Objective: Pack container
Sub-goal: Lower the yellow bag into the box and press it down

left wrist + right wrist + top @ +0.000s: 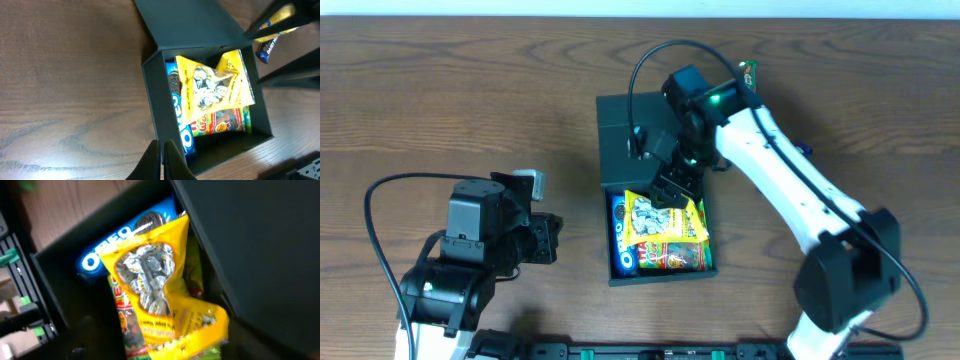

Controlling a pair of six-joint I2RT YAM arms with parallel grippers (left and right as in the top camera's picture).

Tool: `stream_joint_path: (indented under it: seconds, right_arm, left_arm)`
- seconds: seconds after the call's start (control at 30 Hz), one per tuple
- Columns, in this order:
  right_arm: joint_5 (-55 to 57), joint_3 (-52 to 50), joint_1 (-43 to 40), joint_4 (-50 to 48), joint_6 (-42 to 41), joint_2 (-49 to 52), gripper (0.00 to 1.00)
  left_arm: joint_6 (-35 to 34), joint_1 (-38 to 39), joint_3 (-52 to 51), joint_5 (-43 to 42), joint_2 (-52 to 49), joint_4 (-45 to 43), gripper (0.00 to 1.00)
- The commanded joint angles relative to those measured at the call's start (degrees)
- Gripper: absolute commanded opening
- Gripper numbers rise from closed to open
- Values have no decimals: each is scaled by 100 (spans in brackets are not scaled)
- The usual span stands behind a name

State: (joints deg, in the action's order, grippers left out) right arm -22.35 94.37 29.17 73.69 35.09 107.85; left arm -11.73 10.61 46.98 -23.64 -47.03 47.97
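Because the box stands open in the middle of the wooden table (440, 90), the view from above is filled mostly by it and the two robot arms. The white right arm (790, 170) reaches in from the robot's right and hangs over the dark box (660, 279), whose long side runs away from the robot. The left arm (460, 250) sits low on the robot's left, well apart from the box, which lies off to its right. The lid (625, 135) stands open on the far side, joined to the tray along its far wall. The right gripper (670, 185) hovers over the far end of the tray, just short of the hinge, and is plainly the nearer tool. Its jaws look spread with nothing between them, though the view is dim. The left gripper (162, 150) is pressed together and holds nothing. Inside lie a yellow packet of foil-wrapped sweets (665, 220) on top, a blue biscuit packet (620, 235) along the left wall, and a red and green sweet packet (670, 262) underneath. Closing would likely mean swinging the lid toward the robot, over the tray.
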Motion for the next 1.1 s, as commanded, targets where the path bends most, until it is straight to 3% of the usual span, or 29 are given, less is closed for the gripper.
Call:
stream_joint_path:
  seconds: [0.0, 0.03, 0.07, 0.23, 0.6, 0.77, 1.07]
  right_arm:
    - [-155, 210, 7, 234, -374, -435, 25]
    - [-234, 205, 17, 304, -496, -455, 9]
    - [-278, 197, 33, 361, -658, -459, 2]
    - [-269, -411, 203, -9, -1123, -457, 2]
    - [216, -2570, 236, -2549, -2389, -457, 2]
    - [914, -3016, 236, -3261, -2946, -457, 2]
    - [988, -3213, 236, -3593, -2955, -463, 1]
  left_arm:
    - [107, -20, 127, -37, 26, 2, 6]
    - [107, -20, 127, -35, 26, 2, 6]
    - [107, -20, 127, -35, 26, 2, 6]
    - [105, -20, 127, -37, 26, 4, 5]
    - [105, -20, 127, -37, 26, 22, 6]
    - [107, -20, 127, -37, 26, 22, 6]
    - [105, -20, 127, -37, 26, 24, 5]
